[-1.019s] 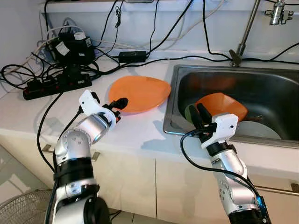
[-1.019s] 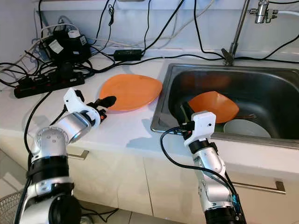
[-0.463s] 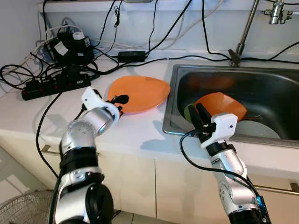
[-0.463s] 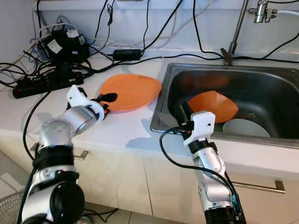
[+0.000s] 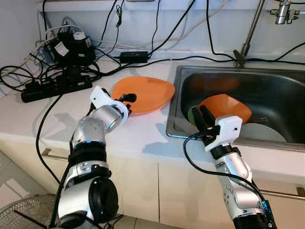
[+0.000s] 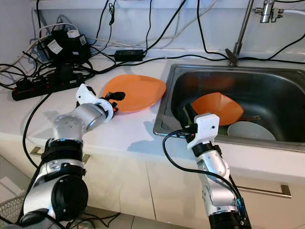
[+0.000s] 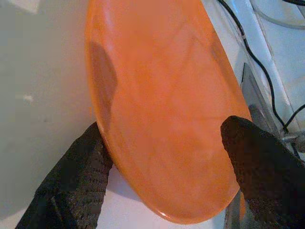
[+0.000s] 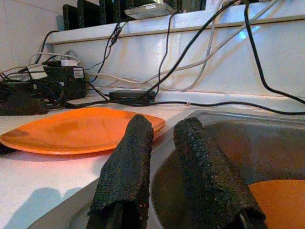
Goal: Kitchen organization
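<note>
Head views: left gripper [image 5: 127, 98] is reaching the near-left rim of the orange plate [image 5: 147, 93] lying on the counter [image 5: 138, 136] beside the sink [image 5: 267, 90]. Left wrist view: fingers [image 7: 71, 186] are spreading wide astride the rim, nothing clamped. Right wrist view: right gripper [image 8: 164, 164] is hovering at the sink edge, jaws slightly parted, empty.

This is a home kitchen: a white counter [image 5: 143, 136] holds a stainless-steel sink [image 5: 267, 90] with a tap [image 5: 284, 12] at 1 o'clock and dishes inside. Cabinet doors with a metal handle [image 5: 286, 193] sit below. At 10 o'clock, a power strip [image 5: 52, 87] and cables clutter the counter.
</note>
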Robot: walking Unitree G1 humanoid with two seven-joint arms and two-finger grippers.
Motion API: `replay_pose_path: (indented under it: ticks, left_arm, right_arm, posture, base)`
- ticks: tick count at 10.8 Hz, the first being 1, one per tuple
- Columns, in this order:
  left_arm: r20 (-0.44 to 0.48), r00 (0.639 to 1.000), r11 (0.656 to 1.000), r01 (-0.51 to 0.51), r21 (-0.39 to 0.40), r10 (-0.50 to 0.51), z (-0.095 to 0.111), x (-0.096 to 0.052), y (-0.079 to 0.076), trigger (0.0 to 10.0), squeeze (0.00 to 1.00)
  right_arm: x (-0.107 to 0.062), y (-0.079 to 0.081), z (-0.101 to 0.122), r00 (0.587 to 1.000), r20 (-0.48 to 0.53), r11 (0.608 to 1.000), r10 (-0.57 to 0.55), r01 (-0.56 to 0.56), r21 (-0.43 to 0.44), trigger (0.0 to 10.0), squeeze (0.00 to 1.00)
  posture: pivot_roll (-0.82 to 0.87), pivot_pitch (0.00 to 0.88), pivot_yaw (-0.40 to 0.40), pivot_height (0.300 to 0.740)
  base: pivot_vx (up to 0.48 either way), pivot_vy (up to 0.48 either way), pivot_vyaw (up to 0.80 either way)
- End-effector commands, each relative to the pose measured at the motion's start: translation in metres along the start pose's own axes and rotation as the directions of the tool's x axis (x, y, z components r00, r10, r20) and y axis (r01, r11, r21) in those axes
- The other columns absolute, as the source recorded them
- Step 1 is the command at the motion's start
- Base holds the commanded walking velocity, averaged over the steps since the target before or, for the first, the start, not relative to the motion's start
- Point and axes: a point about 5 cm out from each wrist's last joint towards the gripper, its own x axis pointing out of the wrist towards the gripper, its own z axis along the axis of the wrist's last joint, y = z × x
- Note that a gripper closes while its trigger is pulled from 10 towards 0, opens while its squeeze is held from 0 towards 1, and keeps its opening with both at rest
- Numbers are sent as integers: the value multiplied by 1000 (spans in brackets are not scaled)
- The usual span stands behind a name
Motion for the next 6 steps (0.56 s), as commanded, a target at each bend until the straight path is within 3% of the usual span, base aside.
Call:
replay_pose_path:
  ticks: [1, 4, 6]
  left_arm:
    - [7, 1000, 1000, 2, 11, -2, 2, 2, -6, 10000, 0]
    - [-11, 1000, 1000, -21, -3, 21, -11, 13, -8, 10000, 0]
    - [-38, 998, 998, -52, 32, 53, -28, 20, -3, 10000, 0]
  right_arm:
    - [-2, 3, -8, 999, -47, 1000, 18, -18, 8, 10000, 0]
    - [-1, 3, -8, 999, -50, 1000, 19, -18, 9, 10000, 0]
    - [-1, 2, -7, 999, -49, 1000, 16, -16, 4, 10000, 0]
  posture:
    - [-9, 0, 109, 740]
    - [-16, 0, 108, 740]
    - [-22, 3, 105, 740]
  base:
    - [0, 0, 0]
    - [0, 0, 0]
    - [0, 0, 0]
